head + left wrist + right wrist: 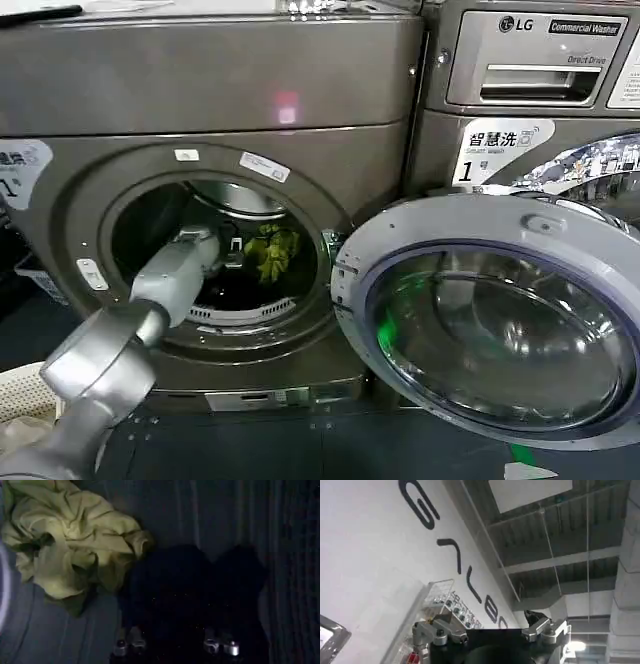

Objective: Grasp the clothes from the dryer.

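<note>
My left pincer (pixel 175 647), fingers spread, hovers inside the dryer (pixel 200 90) near the yellow-green clothes (pixel 70 540).

Two front-loading machines stand side by side: one bronze-grey dryer (pixel 215 90) with one round glass-fronted door (pixel 500 320) swung open, and one silver LG washer (pixel 530 60). Inside the drum lie two garments: one yellow-green fabric wad (pixel 70 540) and one dark navy piece (pixel 190 595).

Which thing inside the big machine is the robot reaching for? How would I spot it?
Find the bronze-grey dryer with its round door swung open. Inside the dark drum, just past the left gripper, sits a crumpled wad of clothes. It is bright yellow-green, unlike everything around it.
</note>
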Robot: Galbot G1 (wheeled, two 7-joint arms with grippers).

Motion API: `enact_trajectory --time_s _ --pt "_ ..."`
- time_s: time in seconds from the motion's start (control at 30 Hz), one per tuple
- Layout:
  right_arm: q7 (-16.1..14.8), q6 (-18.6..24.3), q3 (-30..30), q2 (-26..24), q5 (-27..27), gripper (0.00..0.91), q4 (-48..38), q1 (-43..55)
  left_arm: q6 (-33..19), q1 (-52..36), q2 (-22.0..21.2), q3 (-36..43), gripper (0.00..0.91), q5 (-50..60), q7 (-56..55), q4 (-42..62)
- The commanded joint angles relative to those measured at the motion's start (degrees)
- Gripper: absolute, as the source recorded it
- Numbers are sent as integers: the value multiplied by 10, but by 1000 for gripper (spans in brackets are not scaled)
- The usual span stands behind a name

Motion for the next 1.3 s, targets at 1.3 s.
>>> enact_trajectory --time_s 1.3 --pt "2 -1 -10 -12 -4 907 -9 2 -2 144 -13 -336 0 -411 -473 -252"
